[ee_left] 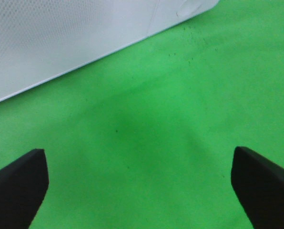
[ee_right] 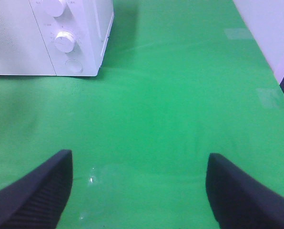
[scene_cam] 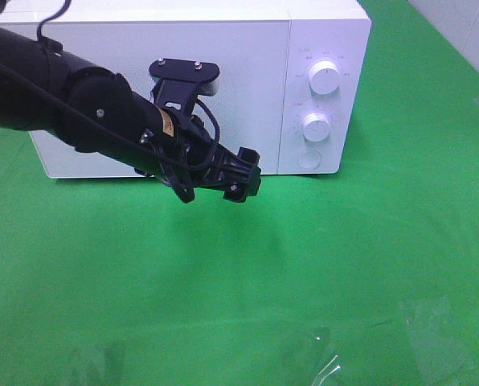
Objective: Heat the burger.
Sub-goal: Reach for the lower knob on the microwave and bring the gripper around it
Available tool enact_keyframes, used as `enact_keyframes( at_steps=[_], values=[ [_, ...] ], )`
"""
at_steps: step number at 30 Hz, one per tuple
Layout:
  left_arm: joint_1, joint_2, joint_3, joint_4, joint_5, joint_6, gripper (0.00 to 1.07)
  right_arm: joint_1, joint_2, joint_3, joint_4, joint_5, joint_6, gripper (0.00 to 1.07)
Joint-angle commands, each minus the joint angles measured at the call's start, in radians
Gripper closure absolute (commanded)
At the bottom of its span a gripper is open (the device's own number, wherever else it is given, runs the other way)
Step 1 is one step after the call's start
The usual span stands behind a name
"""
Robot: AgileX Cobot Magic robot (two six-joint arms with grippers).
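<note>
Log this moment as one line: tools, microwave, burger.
left tool: open, empty, by microwave front | right tool: open, empty | microwave: door shut | burger: not in view

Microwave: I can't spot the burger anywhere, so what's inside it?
The microwave door is shut and opaque white, so its inside is hidden. No burger shows on the green cloth.

Bright even light, soft shadow on the green cloth [scene_cam: 223, 265], wrist views blurred.
</note>
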Motion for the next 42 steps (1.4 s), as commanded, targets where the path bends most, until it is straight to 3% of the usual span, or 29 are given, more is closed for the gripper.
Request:
enact_keyframes(
  at_steps=[1,10,21,28,30,33,36,37,39,42],
  values=[
    [-0.006,-0.079,-0.010,-0.058,0.170,-0.006,0.06,-0.006,-0.025,0.003,0.004,0.000,0.002,0.34],
    [-0.006,-0.207,-0.010,-0.073,0.465,0.001,0.06,-0.006,-0.025,0.003,0.004,0.000,0.002,0.34],
    [0.018,-0.302,-0.010,-0.048,0.651,-0.004,0.06,-0.006,-0.025,0.003,0.004,0.000,0.002,0.34],
    [0.138,-0.352,-0.010,-0.047,0.754,0.032,0.06,-0.006,-0.025,0.003,0.004,0.000,0.004,0.34],
    [0.244,-0.385,-0.010,-0.047,0.807,0.061,0.06,-0.006,-0.025,0.003,0.004,0.000,0.004,0.34],
    [0.267,-0.391,-0.010,-0.048,0.820,0.071,0.06,-0.006,-0.025,0.003,0.004,0.000,0.004,0.34],
    [0.381,-0.421,-0.009,-0.050,0.870,0.117,0.06,-0.006,-0.025,0.003,0.004,0.000,0.004,0.34],
    [0.381,-0.421,-0.009,-0.050,0.870,0.117,0.06,-0.006,-0.025,0.003,0.004,0.000,0.004,0.34],
    [0.478,-0.457,-0.009,-0.050,0.899,0.156,0.06,-0.006,-0.025,0.003,0.004,0.000,0.004,0.34],
    [0.518,-0.473,-0.009,-0.051,0.911,0.165,0.06,-0.006,-0.025,0.003,0.004,0.000,0.004,0.34]
  ],
)
